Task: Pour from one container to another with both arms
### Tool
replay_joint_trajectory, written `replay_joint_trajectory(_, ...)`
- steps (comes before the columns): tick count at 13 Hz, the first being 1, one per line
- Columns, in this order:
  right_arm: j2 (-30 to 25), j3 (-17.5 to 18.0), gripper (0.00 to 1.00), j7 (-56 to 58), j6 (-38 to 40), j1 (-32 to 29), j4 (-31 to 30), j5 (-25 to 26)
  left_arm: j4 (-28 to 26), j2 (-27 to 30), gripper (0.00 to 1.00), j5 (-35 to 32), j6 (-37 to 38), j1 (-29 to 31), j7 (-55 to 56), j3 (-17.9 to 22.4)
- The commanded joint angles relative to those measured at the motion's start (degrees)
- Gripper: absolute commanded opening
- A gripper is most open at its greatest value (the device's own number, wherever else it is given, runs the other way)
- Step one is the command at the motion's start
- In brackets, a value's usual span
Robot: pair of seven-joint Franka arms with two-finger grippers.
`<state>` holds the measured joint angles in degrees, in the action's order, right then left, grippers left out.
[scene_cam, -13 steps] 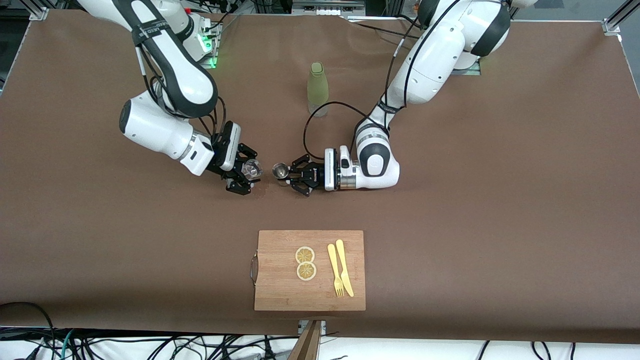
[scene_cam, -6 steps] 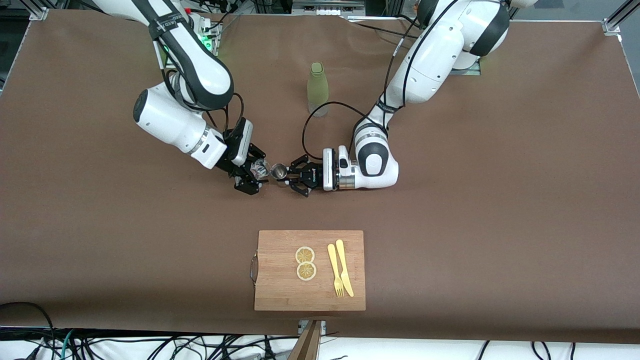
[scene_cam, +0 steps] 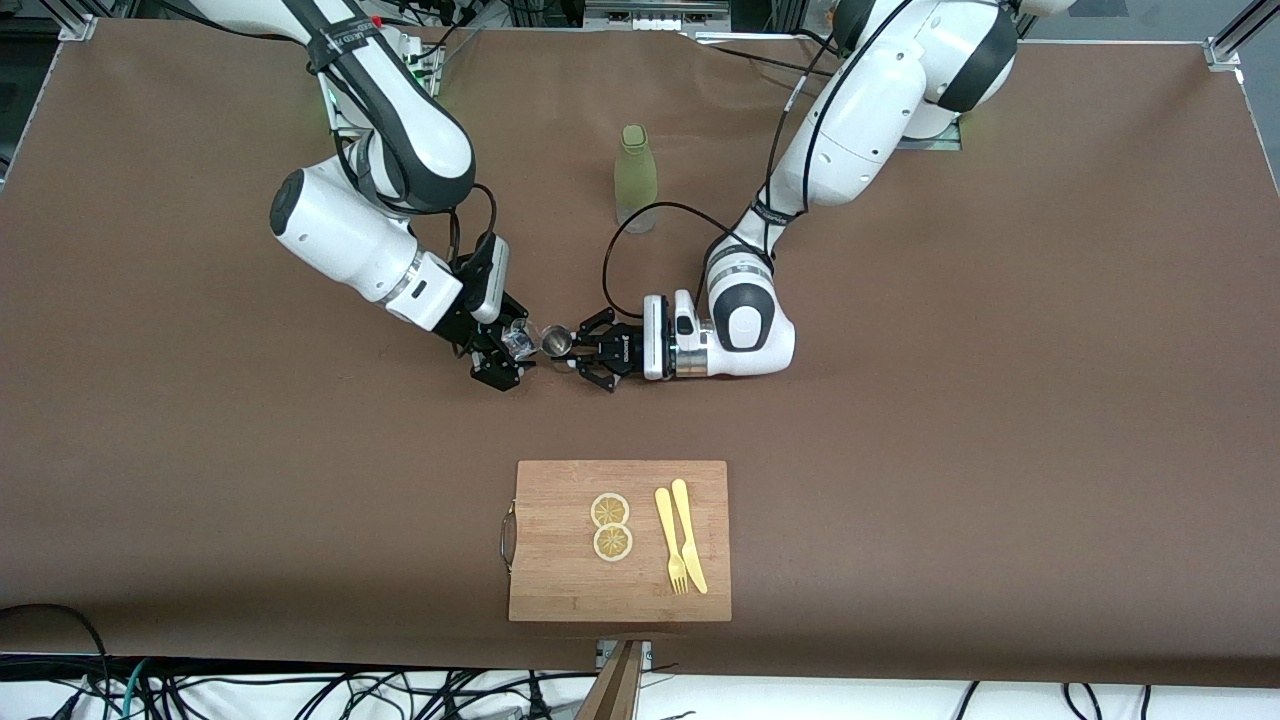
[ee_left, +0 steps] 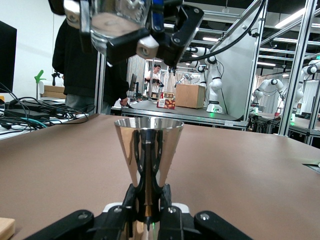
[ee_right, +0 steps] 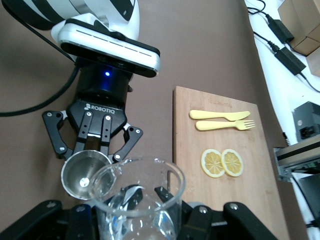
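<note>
Glass cup [scene_cam: 517,339] is clamped in my right gripper [scene_cam: 507,352], tipped, its rim right at the jigger [scene_cam: 556,342]. In the right wrist view the cup [ee_right: 137,200] overlaps the jigger's rim [ee_right: 85,175]; I can't tell if they touch. In the left wrist view the cup [ee_left: 117,22] hangs above the jigger's top cone [ee_left: 148,150].

Jigger is upright, pinched at its narrow waist by my left gripper [scene_cam: 585,350], fingers [ee_left: 167,197] closed on it. Both are over the middle of the table [scene_cam: 950,400], the right gripper toward the right arm's end, the left gripper toward the left arm's end.

Green bottle [scene_cam: 636,178] stands on the table farther from the front camera than the jigger, well apart from it, free of both grippers.

Cutting board [scene_cam: 560,580] lies nearer the front camera, with a metal handle [scene_cam: 508,537] on its edge toward the right arm's end. On it: two lemon slices [scene_cam: 611,526] touching each other, and just beside them a yellow fork [scene_cam: 669,538] and knife [scene_cam: 689,535] lying side by side.
</note>
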<state>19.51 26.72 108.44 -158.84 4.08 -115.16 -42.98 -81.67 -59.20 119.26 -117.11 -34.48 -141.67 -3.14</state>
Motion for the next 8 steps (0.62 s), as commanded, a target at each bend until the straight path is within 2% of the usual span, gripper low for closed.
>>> replay_joint_trajectory(1,-1.40,-0.18,0.24,0.11,-3.14,1.19,-0.85,2.02,1.77,-0.83,0.00,2.55,-1.54,-1.11,-1.77,0.42)
replay_joint_trajectory(8,-2.10,-2.02,0.24,1.08,-3.32,3.04,-1.38,6.15,2.48,-1.10,0.00,2.64,-2.86,-1.38,-1.77,0.42)
